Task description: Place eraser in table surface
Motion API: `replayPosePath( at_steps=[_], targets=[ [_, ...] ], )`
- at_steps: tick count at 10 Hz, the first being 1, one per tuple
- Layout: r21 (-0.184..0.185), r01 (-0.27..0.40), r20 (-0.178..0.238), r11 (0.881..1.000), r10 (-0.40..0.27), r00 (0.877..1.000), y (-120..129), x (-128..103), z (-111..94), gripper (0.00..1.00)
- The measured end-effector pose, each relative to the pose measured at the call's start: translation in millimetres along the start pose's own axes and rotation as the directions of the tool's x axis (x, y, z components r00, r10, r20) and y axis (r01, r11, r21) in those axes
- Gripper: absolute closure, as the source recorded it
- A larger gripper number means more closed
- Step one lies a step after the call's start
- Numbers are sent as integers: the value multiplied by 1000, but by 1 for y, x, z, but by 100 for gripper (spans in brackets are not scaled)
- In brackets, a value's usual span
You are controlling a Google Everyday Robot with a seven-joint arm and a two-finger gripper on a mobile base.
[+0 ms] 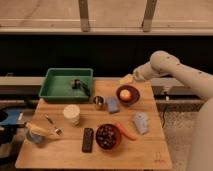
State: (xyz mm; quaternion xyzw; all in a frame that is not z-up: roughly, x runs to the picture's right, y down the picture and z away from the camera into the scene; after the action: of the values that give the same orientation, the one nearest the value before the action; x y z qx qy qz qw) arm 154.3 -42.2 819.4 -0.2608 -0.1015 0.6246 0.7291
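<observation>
My gripper [127,79] hangs over the desk's [150,152] back edge, grasp unreadable; reaching for the front-edge eraser [88,139], I might clip the bowl [108,136].

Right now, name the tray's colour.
Green tray, camera view; pincer hovers near the table's far edge.

The light-brown rectangular wooden counter [155,145] shows matt plank grain. At its far left, the green rectangular tray [50,91] looks like smooth plastic with a faint sheen. The small flat black eraser bar [88,139], near the front edge, looks matt. The small metal cup [98,102] glints. The smooth off-white arm shell [172,67] looks like plastic; its claw [132,77] hangs over the counter's far right.
</observation>
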Motion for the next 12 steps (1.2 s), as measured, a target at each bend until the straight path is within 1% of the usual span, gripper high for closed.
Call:
replayPosePath(
  at_steps=[7, 8, 9, 11, 12],
  targets=[
    [-2, 2, -1, 1000, -2, 1000, 0, -1, -1, 24],
    [7, 20, -18, 1000, -20, 1000, -1, -4, -2, 24],
    [1, 48, -47, 999, -48, 998, 5, -9, 2, 24],
    [-28, 108, -92, 994, -110, 990, 26, -29, 17, 24],
    [-49, 137, -116, 989, -142, 983, 39, -40, 27, 24]
  ],
)
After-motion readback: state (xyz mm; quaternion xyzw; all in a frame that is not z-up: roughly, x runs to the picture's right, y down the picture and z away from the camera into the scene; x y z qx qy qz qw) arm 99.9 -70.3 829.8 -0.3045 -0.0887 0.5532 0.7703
